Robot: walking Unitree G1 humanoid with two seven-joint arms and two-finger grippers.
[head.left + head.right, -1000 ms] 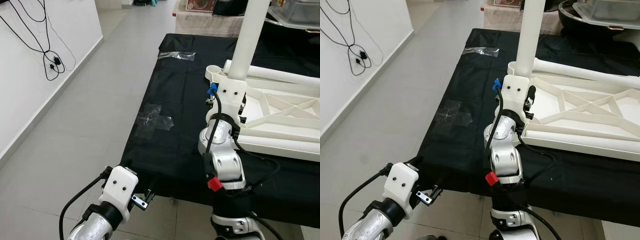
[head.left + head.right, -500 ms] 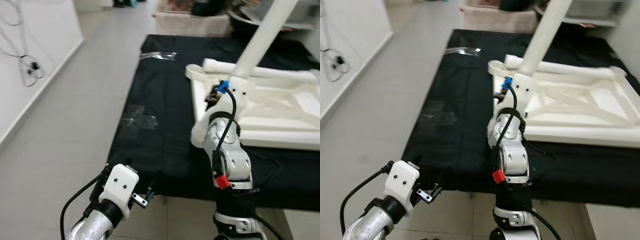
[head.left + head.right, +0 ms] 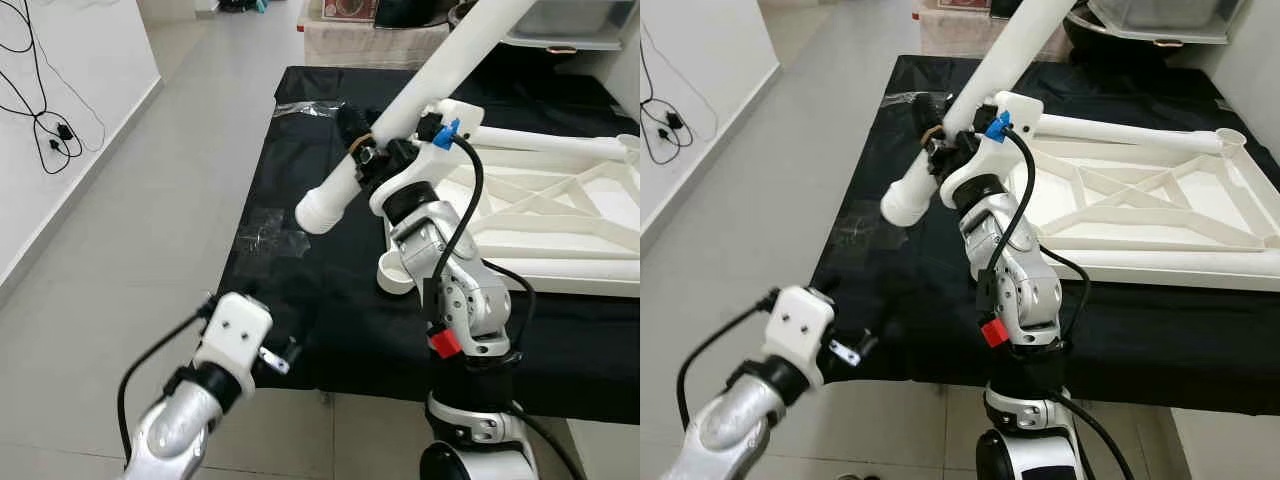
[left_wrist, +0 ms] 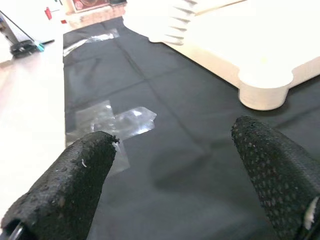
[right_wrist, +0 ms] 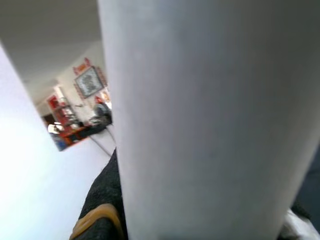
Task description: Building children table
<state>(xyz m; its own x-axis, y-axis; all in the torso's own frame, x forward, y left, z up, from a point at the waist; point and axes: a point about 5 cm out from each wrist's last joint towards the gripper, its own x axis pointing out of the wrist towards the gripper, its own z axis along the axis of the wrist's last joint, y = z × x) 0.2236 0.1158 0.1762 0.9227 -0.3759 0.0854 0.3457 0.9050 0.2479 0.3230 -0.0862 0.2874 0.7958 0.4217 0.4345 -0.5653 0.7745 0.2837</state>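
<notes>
Tilted now off upright, white table leg [image 3: 400, 115] grasped by right fingers [image 3: 368, 152], left fingers [image 4: 90, 172] released, no writing legible

Right arm [image 3: 445, 290]: silver jointed segments, white wrist housing, black cable looped alongside, blue connector [image 3: 444, 132] at the upper centre, red tab [image 3: 443, 342] lower down. Left arm [image 3: 175, 432], lower left of the frame: silver forearm, white wrist block, black cable. Left fingers [image 4: 75, 185]: black, stippled rubber texture.

At least two table legs [image 3: 420, 95], one tabletop [image 3: 560, 215]
</notes>
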